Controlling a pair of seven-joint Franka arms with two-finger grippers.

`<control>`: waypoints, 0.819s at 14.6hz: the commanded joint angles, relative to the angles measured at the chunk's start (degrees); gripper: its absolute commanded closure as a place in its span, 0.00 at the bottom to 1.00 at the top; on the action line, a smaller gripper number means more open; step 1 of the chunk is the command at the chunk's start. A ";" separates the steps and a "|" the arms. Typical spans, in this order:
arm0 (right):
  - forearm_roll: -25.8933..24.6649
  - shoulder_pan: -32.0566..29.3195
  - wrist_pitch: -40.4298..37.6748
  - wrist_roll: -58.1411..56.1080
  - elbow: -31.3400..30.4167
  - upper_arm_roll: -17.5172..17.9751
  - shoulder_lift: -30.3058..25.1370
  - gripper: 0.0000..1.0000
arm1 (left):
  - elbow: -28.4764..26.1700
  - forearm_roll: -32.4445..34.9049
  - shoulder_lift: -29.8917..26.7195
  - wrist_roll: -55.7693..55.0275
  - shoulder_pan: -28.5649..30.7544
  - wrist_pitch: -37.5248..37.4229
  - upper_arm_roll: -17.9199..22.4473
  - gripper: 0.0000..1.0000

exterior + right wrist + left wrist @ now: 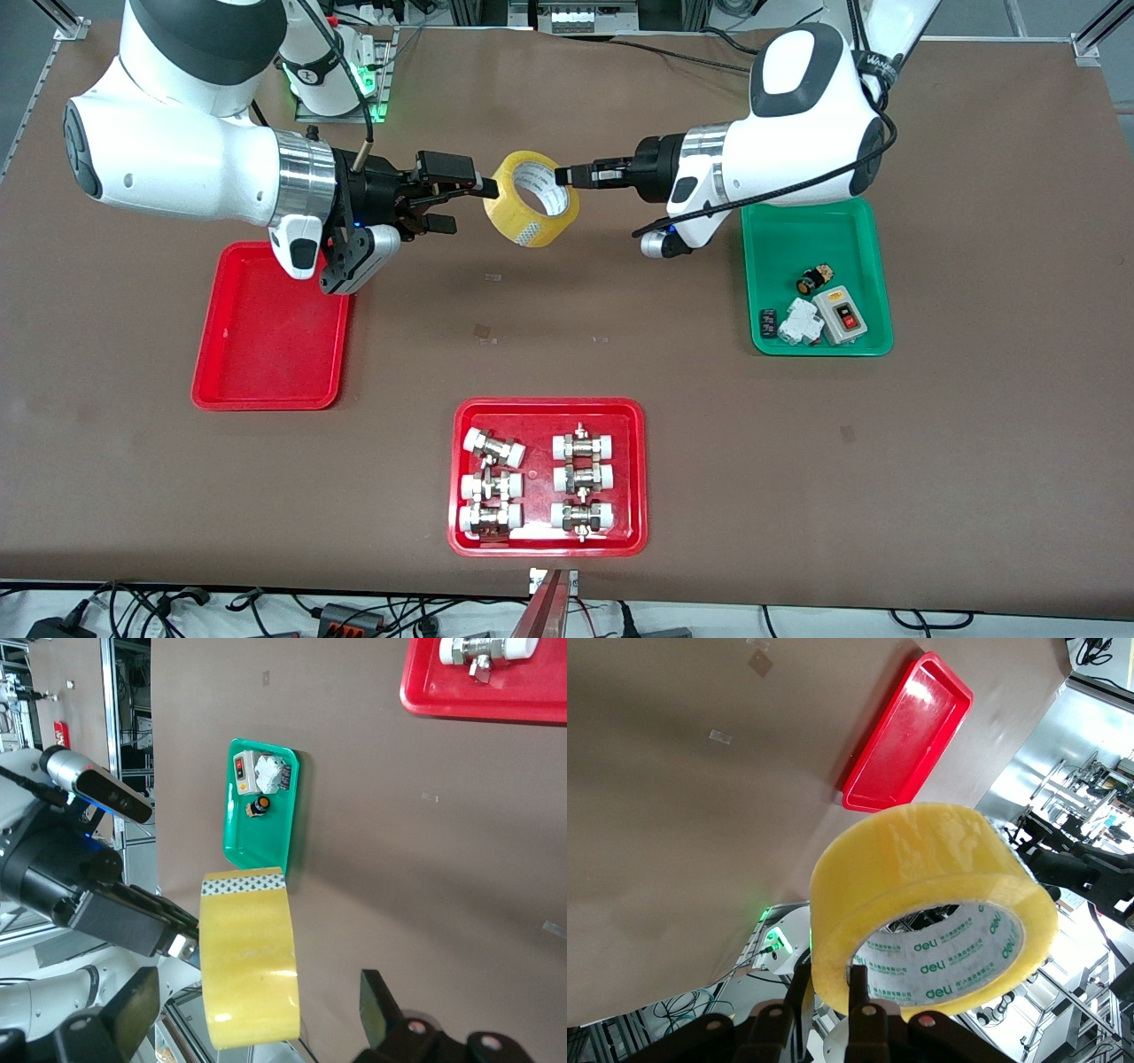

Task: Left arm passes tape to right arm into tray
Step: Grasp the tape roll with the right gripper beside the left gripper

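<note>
The yellow tape (530,200) hangs in the air over the table's middle, between the two grippers. My left gripper (567,175) is shut on the roll's wall, one finger inside the pale core and one outside; in the left wrist view the tape (921,895) fills the frame above the gripper (828,979). My right gripper (465,206) is open, its fingers on either side of the tape (248,957) with gaps showing in the right wrist view (257,1010). The plain red tray (266,354) lies empty toward the right arm's end, also in the left wrist view (908,731).
A red tray with pipe fittings (547,542) lies near the front camera, also in the right wrist view (478,700). A green tray with switches (762,257) lies toward the left arm's end, also in the right wrist view (261,833).
</note>
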 commanded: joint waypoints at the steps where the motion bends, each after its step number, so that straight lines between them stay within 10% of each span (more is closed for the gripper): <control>1: 1.07 0.33 -0.04 -2.81 1.26 -0.06 1.22 0.00 | 1.42 -1.02 -0.08 1.10 0.64 -2.14 0.10 1.00; 12: 2.92 3.05 2.33 -2.90 1.26 0.11 2.45 0.00 | 1.51 -1.02 -0.08 1.19 0.64 -2.14 0.10 1.00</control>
